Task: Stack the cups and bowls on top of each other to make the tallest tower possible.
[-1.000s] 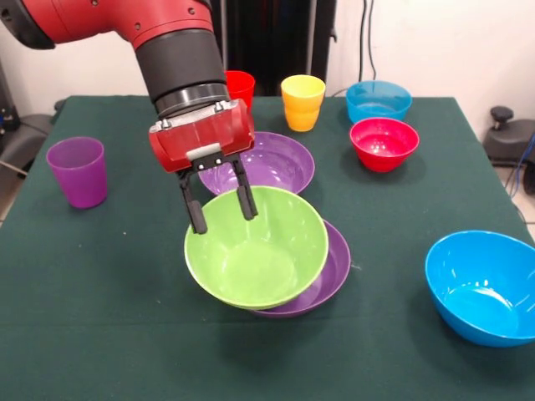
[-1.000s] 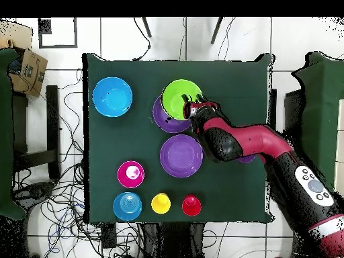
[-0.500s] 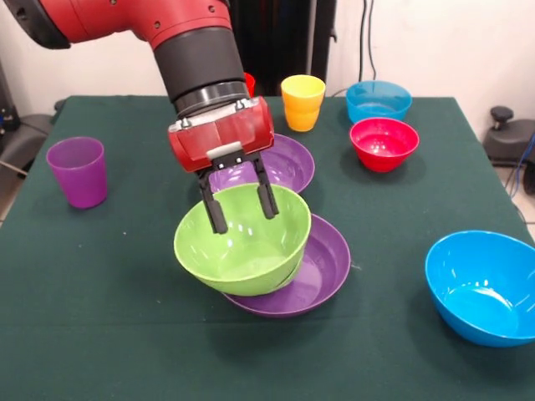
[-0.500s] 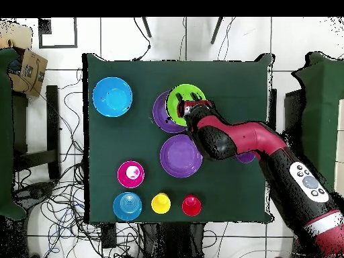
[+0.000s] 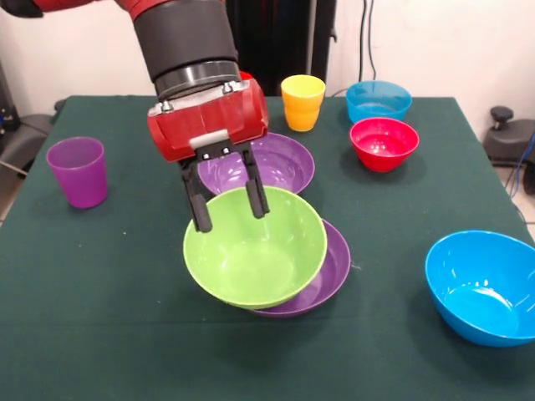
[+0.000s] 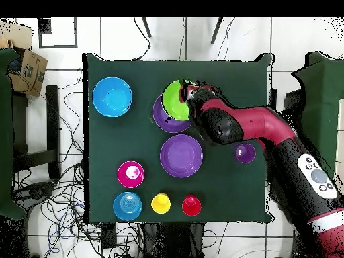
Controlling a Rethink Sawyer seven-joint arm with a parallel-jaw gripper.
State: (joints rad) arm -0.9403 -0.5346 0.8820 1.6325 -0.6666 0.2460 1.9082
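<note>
The gripper (image 5: 226, 205) was open above the ten-o'clock rim of the lime green bowl (image 5: 255, 248), which sat tilted in the near purple bowl (image 5: 334, 267), overhanging toward nine o'clock.

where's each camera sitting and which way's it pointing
Front view: raised, across the table, facing the robot; the arm and gripper come down from the top, fingers open above the lime green bowl.
Overhead view: above, looking straight down; the arm reaches up from the lower right.
Both show the lime green bowl on a purple bowl, and the big blue bowl.
</note>
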